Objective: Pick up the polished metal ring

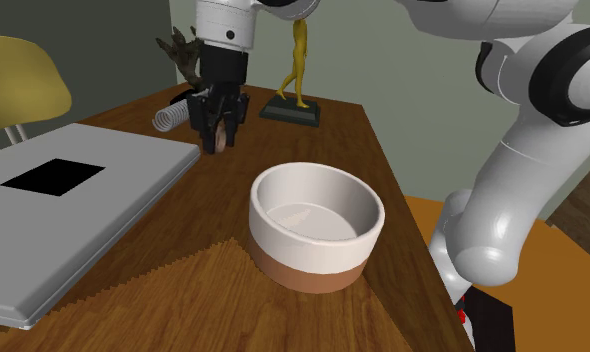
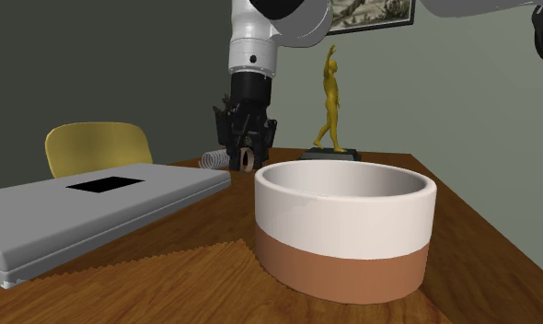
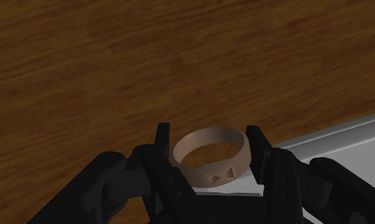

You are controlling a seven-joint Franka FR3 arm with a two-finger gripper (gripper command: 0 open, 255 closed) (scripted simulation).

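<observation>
**op_franka:** Wrist view has my gripper (image 3: 207, 139) clamped on the ring (image 3: 213, 173), one finger on either side of the band. It looks tan rather than shiny. It sits right at the fingertips, over the wood table (image 3: 148, 57), just beside the corner of the grey laptop (image 3: 335, 135). I can't tell from the side views whether it's clear of the tabletop.

**benchrat:** So what worries you?

**op_franka:** The grip, mostly. I'm pinching a thin round band at the very tips, so I reckon it could twist or squirt out if I jerk upward. If it drops it'll probably roll, maybe against the laptop edge or off toward the bowl (image 1: 316, 225).

**benchrat:** Clearance?

**op_franka:** Swinging sideways while low could clip the laptop. I'd go straight up, slowly.
</observation>
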